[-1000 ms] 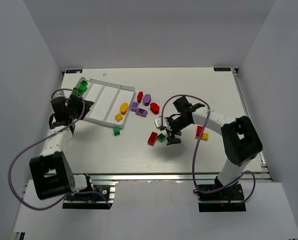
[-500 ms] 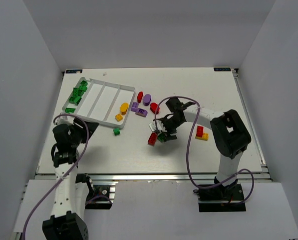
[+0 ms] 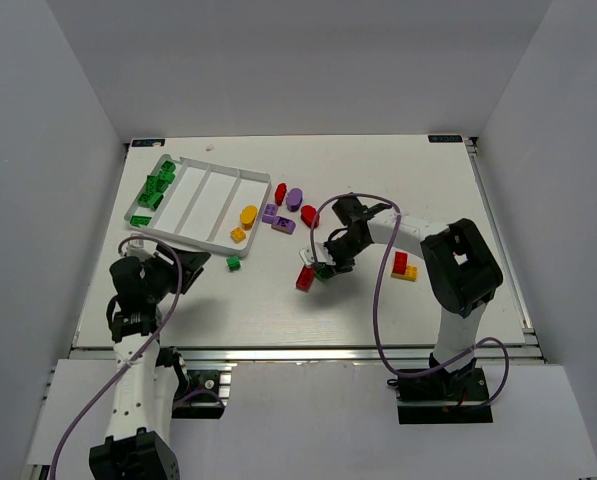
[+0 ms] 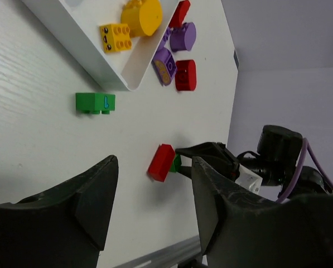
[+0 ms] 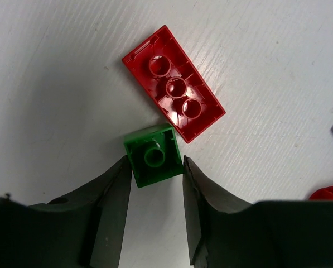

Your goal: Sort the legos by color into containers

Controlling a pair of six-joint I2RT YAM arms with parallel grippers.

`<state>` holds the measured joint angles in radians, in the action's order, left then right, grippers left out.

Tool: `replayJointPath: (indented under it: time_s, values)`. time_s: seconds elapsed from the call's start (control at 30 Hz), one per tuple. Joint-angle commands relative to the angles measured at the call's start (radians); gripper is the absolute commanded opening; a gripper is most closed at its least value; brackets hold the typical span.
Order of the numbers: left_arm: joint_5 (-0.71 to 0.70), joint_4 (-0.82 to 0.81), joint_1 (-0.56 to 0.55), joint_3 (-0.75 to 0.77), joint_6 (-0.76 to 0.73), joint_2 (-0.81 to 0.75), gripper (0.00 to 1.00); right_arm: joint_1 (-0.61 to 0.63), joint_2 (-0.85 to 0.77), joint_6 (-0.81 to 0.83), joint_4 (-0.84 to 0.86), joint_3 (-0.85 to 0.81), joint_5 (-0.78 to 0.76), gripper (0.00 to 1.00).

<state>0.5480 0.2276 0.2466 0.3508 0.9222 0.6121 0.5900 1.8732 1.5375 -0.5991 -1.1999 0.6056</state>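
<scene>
Two hands in shot. Got right hand (image 5: pixel 155 167) clamped on green brick (image 5: pixel 154 153), well right of tray (image 3: pixel 203 200): one finger (image 5: pixel 107 218) flat on each side, brick upside down, sitting on table (image 3: pixel 278 310). Seeing red brick (image 5: pixel 174 84) on the tray side of it, also upside down, one long edge touching the green brick's corner.

Got left hand (image 3: pixel 186 262) just off tray's near edge, jaws apart, nothing between them.

Counting a bunch of green legos (image 3: pixel 156 188) piled in tray's leftmost compartment. Seeing second green brick (image 3: pixel 233 263) on table just off tray's near-right corner.

Hard against tray's right rim: yellow oval (image 3: pixel 248 215) and yellow brick (image 3: pixel 238 234); can't tell whether touching it.

Slightly further right of tray, clustered close: purple brick (image 3: pixel 270 212), marked purple brick (image 3: pixel 284 225), purple oval (image 3: pixel 294 198), red oval (image 3: pixel 280 192), other red oval (image 3: pixel 310 215).

Farthest right of tray, past right hand: red-and-yellow pair (image 3: pixel 403 266), red one on top of yellow one.
</scene>
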Motion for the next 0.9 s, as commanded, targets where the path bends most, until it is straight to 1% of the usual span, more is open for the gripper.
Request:
replayJointPath:
  time_s: [0.0,0.07,0.13,0.2,0.23,0.27,0.3,0.33,0.37,0.4,0.47,0.53,0.57,0.63,0.77,0.87]
  values:
    - [0.121,-0.083,-0.016,-0.041,0.058,0.006,0.65,0.005,-0.019,0.000,-0.056,0.000,0.002,0.21]
    - [0.138,-0.114,-0.035,-0.055,0.089,0.008,0.65,0.005,-0.060,-0.017,-0.068,0.017,0.006,0.18]
    - [0.138,-0.138,-0.087,-0.073,0.118,0.008,0.66,0.002,-0.095,-0.043,-0.068,0.031,0.029,0.16]
    - [0.109,-0.197,-0.160,-0.084,0.145,0.009,0.66,0.004,-0.147,-0.123,-0.059,0.037,0.080,0.15]
    - [0.095,-0.259,-0.190,-0.096,0.174,0.012,0.66,0.004,-0.164,-0.163,-0.047,0.036,0.100,0.15]
    - [0.080,-0.287,-0.222,-0.102,0.190,0.021,0.66,0.005,-0.189,-0.206,-0.041,0.028,0.123,0.14]
    - [0.063,-0.315,-0.296,-0.105,0.202,0.046,0.67,0.005,-0.198,-0.297,-0.031,0.011,0.170,0.14]
    - [0.035,-0.342,-0.325,-0.110,0.222,0.063,0.67,0.008,-0.207,-0.348,-0.019,0.004,0.189,0.14]
    - [0.024,-0.397,-0.376,-0.111,0.230,0.083,0.67,0.011,-0.219,-0.397,0.017,-0.004,0.206,0.14]
    - [0.012,-0.422,-0.401,-0.110,0.233,0.104,0.67,0.027,-0.226,-0.489,0.039,-0.010,0.221,0.14]
    - [-0.016,-0.477,-0.462,-0.092,0.234,0.176,0.67,0.047,-0.230,-0.562,0.096,-0.030,0.224,0.14]
    - [-0.025,-0.513,-0.495,-0.075,0.234,0.257,0.66,0.080,-0.229,-0.655,0.126,-0.049,0.221,0.14]
    - [-0.032,-0.542,-0.524,-0.055,0.230,0.284,0.65,0.090,-0.226,-0.684,0.143,-0.055,0.220,0.14]
    - [-0.036,-0.563,-0.549,-0.035,0.224,0.331,0.65,0.119,-0.221,-0.758,0.194,-0.063,0.209,0.14]
    - [-0.046,-0.620,-0.604,0.010,0.216,0.434,0.64,0.154,-0.198,-0.832,0.255,-0.090,0.184,0.14]
    - [-0.051,-0.640,-0.628,0.028,0.216,0.462,0.63,0.177,-0.187,-0.846,0.271,-0.104,0.169,0.14]
